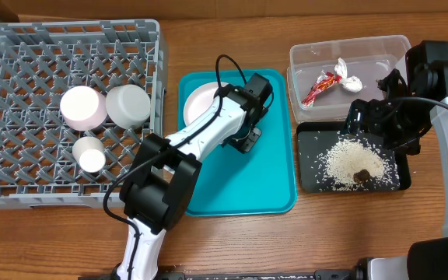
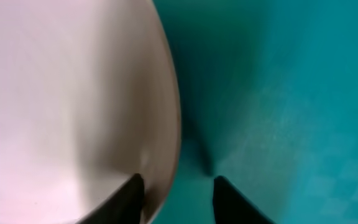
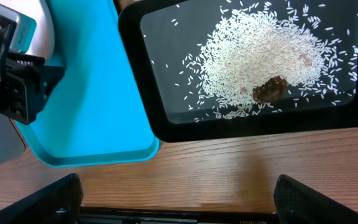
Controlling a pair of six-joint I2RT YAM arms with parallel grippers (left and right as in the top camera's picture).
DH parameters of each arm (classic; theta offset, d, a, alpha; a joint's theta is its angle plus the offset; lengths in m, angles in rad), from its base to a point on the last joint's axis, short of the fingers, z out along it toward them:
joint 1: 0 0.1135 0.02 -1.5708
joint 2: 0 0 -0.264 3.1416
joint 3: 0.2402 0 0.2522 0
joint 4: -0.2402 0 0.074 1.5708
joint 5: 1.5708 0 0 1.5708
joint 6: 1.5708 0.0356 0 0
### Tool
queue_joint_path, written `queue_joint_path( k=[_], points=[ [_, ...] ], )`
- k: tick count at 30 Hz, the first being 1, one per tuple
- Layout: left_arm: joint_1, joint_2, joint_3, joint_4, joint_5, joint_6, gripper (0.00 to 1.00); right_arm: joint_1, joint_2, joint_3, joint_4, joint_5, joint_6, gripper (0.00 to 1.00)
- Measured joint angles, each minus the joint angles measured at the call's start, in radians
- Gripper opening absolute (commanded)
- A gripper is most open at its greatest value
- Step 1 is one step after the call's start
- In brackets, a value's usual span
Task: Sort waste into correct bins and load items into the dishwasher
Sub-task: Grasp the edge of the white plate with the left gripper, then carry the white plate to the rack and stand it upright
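Left hand (image 2: 179, 199) straddles the smooth white plate (image 2: 61, 106) rim, grip unclear; right hand (image 3: 178, 202) spread; loose rice (image 3: 260, 56) lies in flat black tray (image 3: 129, 62).

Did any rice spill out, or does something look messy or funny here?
Nothing looks really wrong. The rice is a loose heap with stray grains around it, but every grain visible sits inside the black tray, with a brown lump. None shows on the wooden table. The wrapper lies in the clear tub.

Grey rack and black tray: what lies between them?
Overhead, the teal tray, holding a plate whose rim the left gripper straddles.
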State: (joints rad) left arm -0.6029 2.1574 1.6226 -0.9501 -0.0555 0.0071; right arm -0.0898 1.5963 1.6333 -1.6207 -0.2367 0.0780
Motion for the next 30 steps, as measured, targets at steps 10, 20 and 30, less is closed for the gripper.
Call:
queue_joint_path(
  k=[10, 20, 30],
  points=[
    [-0.013, 0.000, 0.019, -0.069, -0.002, -0.002, 0.04, 0.000, 0.000, 0.000, -0.003, 0.000, 0.000, 1.00],
    [-0.011, -0.022, 0.294, -0.274, 0.000, -0.034, 0.04, 0.000, 0.000, 0.000, -0.006, 0.000, 0.000, 1.00],
    [0.184, -0.250, 0.443, -0.253, 0.060, -0.060, 0.04, 0.000, 0.000, 0.000, -0.006, 0.000, 0.000, 1.00]
  ],
)
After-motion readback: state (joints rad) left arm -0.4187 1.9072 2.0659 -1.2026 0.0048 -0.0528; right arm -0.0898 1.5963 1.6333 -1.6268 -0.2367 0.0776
